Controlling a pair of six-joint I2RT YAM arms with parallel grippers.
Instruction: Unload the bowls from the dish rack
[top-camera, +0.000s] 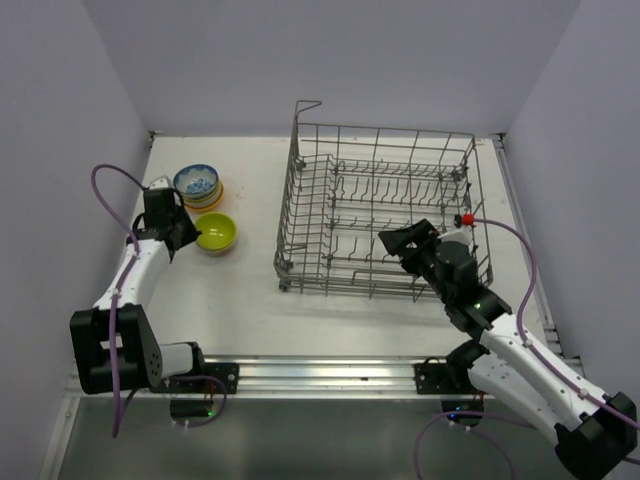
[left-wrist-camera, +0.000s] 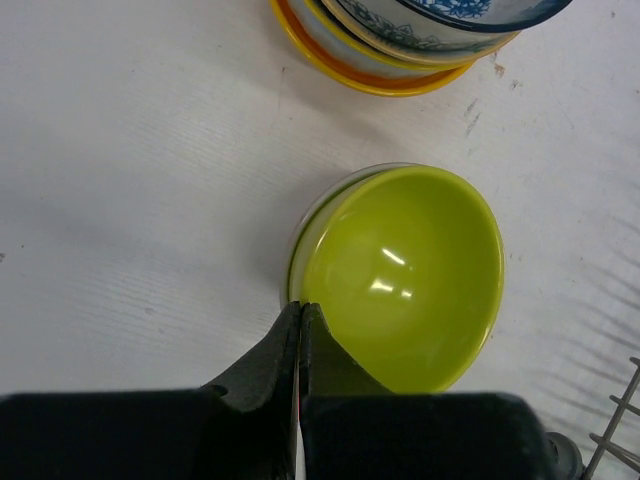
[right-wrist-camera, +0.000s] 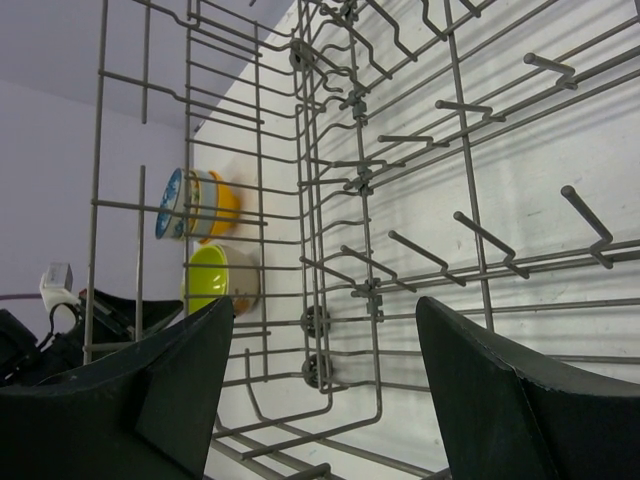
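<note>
Left gripper (left-wrist-camera: 300, 312) is pinched shut on nothing at the rim of the lime-yellow bowl (left-wrist-camera: 400, 280). That bowl is set on the table (left-wrist-camera: 120, 200) beside the stacked bowls (left-wrist-camera: 400, 45), seemingly grouped clear of the dish rack (top-camera: 380, 275). Right gripper (right-wrist-camera: 322, 330) is held wide inside the rack.

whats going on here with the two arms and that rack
Unloading looks about done: the rack shows nothing left in it. To its left on the table sit a stack of bowls and a lime bowl. The left claw is shut at the lime bowl's rim; the right claw hangs open inside the rack.
</note>
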